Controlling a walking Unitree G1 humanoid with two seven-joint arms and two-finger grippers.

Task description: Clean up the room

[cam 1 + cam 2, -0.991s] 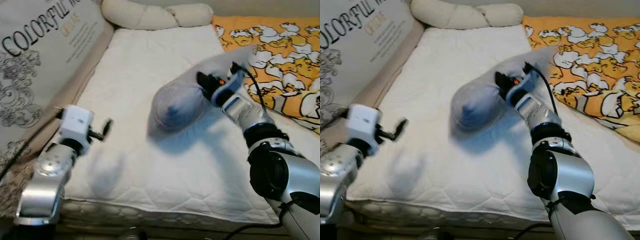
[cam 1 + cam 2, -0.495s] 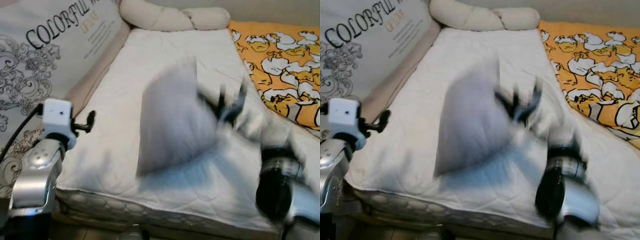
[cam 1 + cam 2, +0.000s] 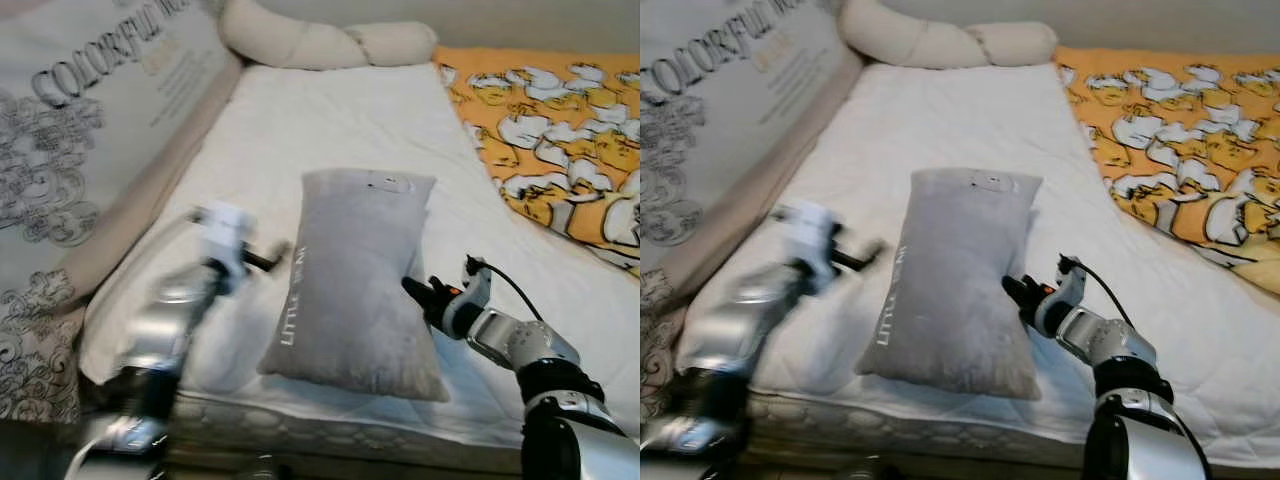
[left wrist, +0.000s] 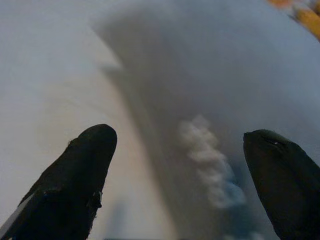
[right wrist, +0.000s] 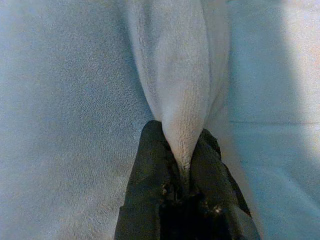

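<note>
A grey pillow [image 3: 355, 280] with white lettering lies lengthwise on the white mattress [image 3: 330, 120], near its front edge. My right gripper [image 3: 417, 292] is at the pillow's right side, shut on a fold of its edge; the right wrist view shows the grey pillow [image 5: 175, 75] pinched between the black fingers [image 5: 150, 165]. My left gripper [image 3: 275, 255], blurred, is at the pillow's left edge with its fingers [image 4: 85, 165] spread open on either side of the pillow's side, holding nothing.
A beige printed headboard cushion [image 3: 80, 150] lines the left side. A cream knotted bolster [image 3: 320, 40] lies at the far end. An orange duck-print blanket [image 3: 560, 120] covers the right side. The bed's front edge [image 3: 330, 435] is close below.
The right gripper has swung the pillow from mid-bed down and forward; it now lies flat near the front edge. The left arm has moved right, up to the pillow's left side.
</note>
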